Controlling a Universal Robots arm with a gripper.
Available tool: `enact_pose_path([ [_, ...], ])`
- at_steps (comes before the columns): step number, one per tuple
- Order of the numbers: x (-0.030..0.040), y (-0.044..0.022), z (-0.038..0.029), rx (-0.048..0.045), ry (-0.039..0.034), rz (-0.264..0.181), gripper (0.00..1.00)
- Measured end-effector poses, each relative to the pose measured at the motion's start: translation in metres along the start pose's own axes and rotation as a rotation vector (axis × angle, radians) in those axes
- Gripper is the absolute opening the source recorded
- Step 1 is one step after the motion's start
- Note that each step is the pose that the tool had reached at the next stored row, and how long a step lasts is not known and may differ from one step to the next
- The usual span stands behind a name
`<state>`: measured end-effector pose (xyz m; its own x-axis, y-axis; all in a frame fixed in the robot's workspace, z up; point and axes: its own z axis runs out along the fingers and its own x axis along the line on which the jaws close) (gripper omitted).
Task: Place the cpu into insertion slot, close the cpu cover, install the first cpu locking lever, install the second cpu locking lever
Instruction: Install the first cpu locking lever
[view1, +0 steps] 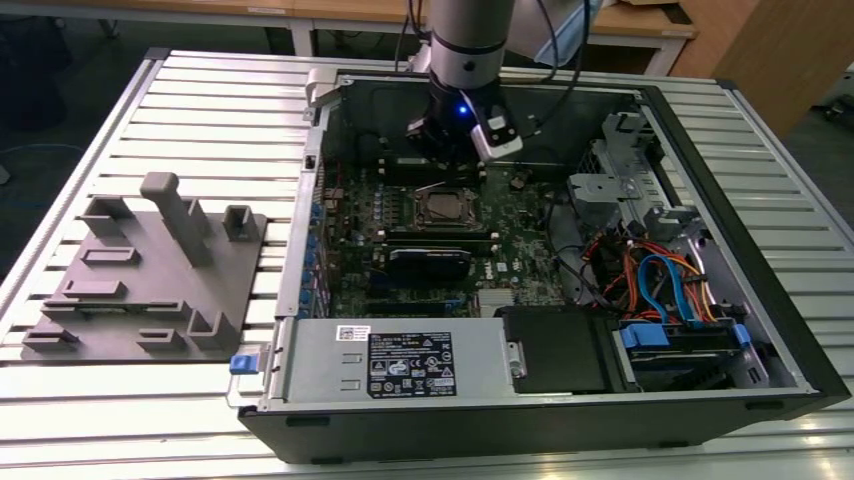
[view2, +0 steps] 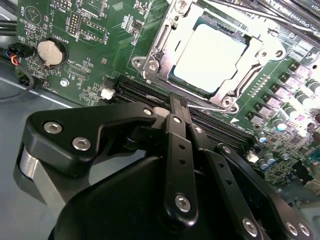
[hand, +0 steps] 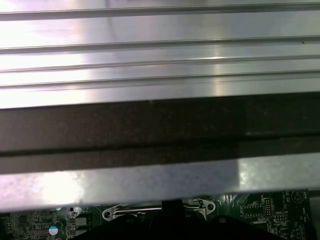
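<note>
One arm, one open computer case (view1: 534, 430) on the ribbed metal table (view1: 200, 90), and the gripper (view2: 178, 102) is down inside it, over the green motherboard (view2: 90, 30). In the second wrist view the fingers (view2: 172, 140) are pinched together, tips meeting, nothing between them. Those tips hang over the long black memory slots (view2: 140, 90), just beside the insertion slot (view2: 149, 64). And there's the cpu (view2: 210, 57), pale silver top, lying flat in that slot. The cpu cover (view2: 260, 47) lies down around it, the chip showing through its square window. Whether the locking levers are latched, I can't tell. A round coin battery (view2: 49, 51) shines on the board, well apart from the slot. In the exterior view a grey fixture block (view1: 147, 280) sits on the table at the exterior view's left of the case.
</note>
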<state>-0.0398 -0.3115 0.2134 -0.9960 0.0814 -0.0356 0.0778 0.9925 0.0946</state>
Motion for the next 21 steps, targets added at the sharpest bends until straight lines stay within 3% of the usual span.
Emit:
enact_pose_path([
  [21, -0.0049, 0.0, 0.0044, 0.0001, 0.0015, 0.0, 0.1],
])
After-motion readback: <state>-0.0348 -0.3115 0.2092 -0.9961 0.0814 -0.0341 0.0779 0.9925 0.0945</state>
